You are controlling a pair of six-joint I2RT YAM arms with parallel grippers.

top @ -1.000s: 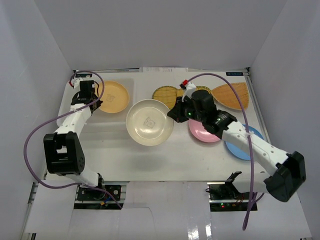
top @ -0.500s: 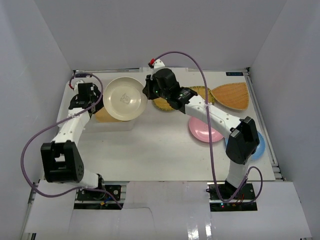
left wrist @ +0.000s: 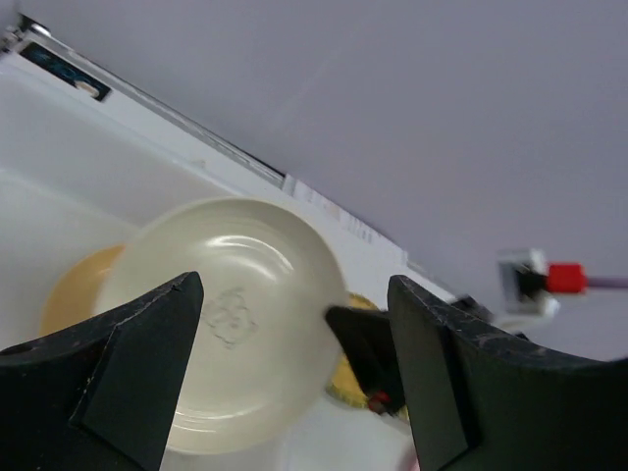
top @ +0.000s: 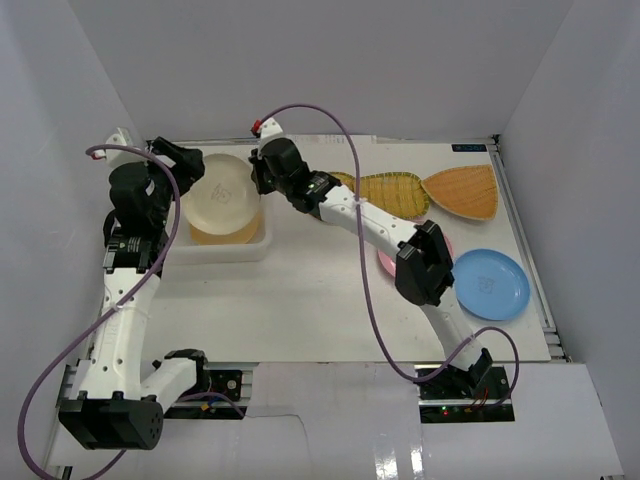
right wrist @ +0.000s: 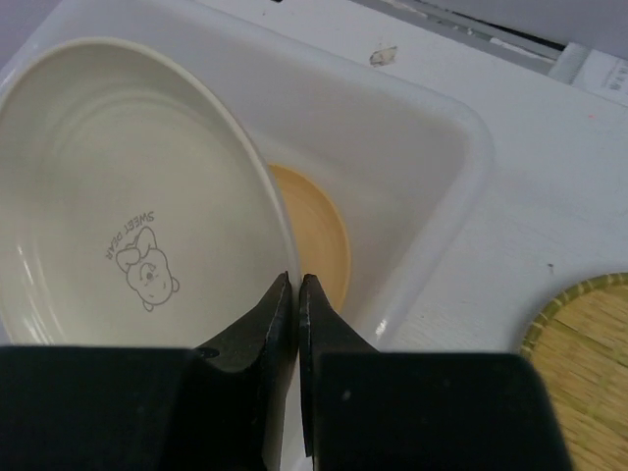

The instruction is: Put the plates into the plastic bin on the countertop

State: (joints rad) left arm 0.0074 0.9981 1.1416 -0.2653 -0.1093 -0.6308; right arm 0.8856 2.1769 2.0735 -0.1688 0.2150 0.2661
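My right gripper (right wrist: 296,280) is shut on the right rim of the cream plate (right wrist: 108,196), holding it tilted over the plastic bin (right wrist: 446,186). Under it, the peach-orange plate (right wrist: 319,235) lies inside the bin. From above, the cream plate (top: 222,195) covers part of the bin (top: 225,250) at the back left of the countertop (top: 300,300). My left gripper (top: 192,165) hangs open and empty above the bin's left end, with the cream plate (left wrist: 226,314) below its fingers. The pink plate (top: 384,263) is partly hidden under the right arm. The blue plate (top: 488,284) lies at the right.
A yellow oval woven tray (top: 392,192) and an orange fan-shaped woven tray (top: 462,190) lie along the back edge. The right arm stretches diagonally across the table from its base. White walls enclose the table on three sides.
My right gripper carried the cream plate left from the table's middle to above the bin. My left gripper opened and rose away from the peach-orange plate.
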